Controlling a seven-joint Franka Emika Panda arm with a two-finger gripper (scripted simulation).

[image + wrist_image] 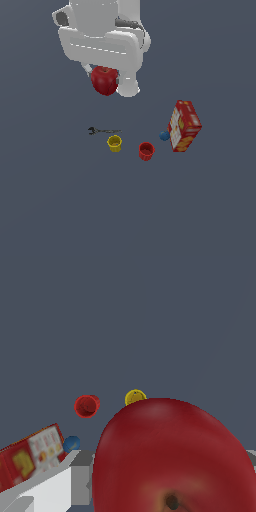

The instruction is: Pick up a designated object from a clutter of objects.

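The glossy red apple (pixel 104 80) hangs high above the surface, held under the white arm. My gripper (pixel 104 79) is shut on it; its fingers are mostly hidden behind the fruit. In the wrist view the apple (pixel 172 456) fills the near field, its dark stem dimple showing. Below lies the rest of the clutter: a yellow cup (pixel 114 143), a red cup (pixel 146 151), a small blue ball (pixel 164 135), a thin dark wrench (pixel 102 131) and a red cracker box (pixel 183 125).
In the wrist view the red cup (pixel 87 406), the yellow cup (pixel 135 397), the blue ball (pixel 71 444) and the cracker box (pixel 31 453) sit far off on the dark grey surface (pixel 60 200).
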